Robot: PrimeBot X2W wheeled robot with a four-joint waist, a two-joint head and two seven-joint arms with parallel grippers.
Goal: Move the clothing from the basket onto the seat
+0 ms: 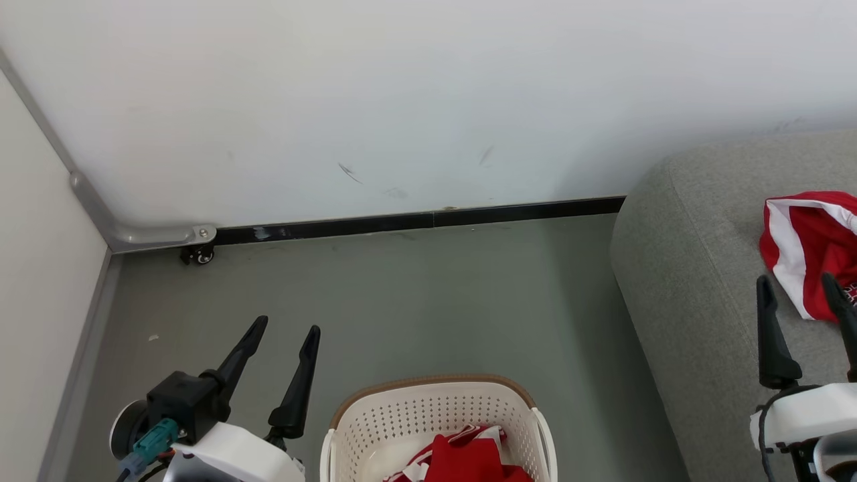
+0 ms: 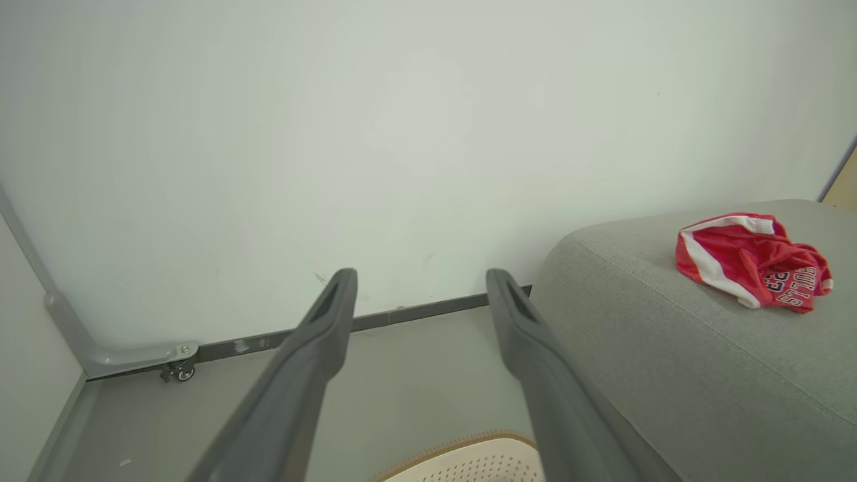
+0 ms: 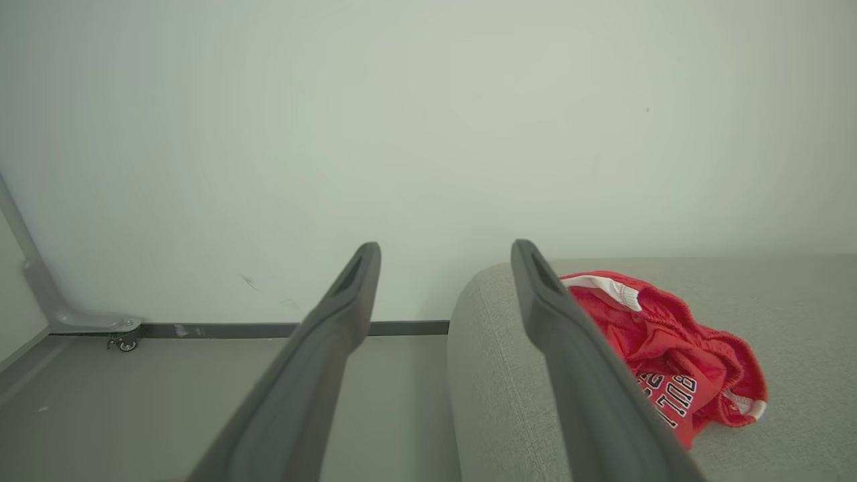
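Note:
A cream basket (image 1: pixel 375 428) with a brown rim stands on the floor at the bottom centre, and red clothing (image 1: pixel 465 458) with white trim lies inside it. Another red garment (image 1: pixel 810 244) with a white stripe and white lettering lies crumpled on the grey seat (image 1: pixel 689 268) at the right. My left gripper (image 1: pixel 289 329) hangs open and empty over the floor, left of the basket. Over the seat's near part my right gripper (image 1: pixel 800 284) is open too, just in front of the garment (image 3: pixel 676 355). The left wrist view shows the seat (image 2: pixel 669 375), the lettered garment (image 2: pixel 753 261) and the basket's rim (image 2: pixel 462 445).
A white wall (image 1: pixel 402 100) with a dark skirting strip (image 1: pixel 428 219) runs behind the grey floor (image 1: pixel 435 301). A grey metal bracket with a small castor (image 1: pixel 197 253) sits in the left corner, beside a pale side panel (image 1: pixel 33 268).

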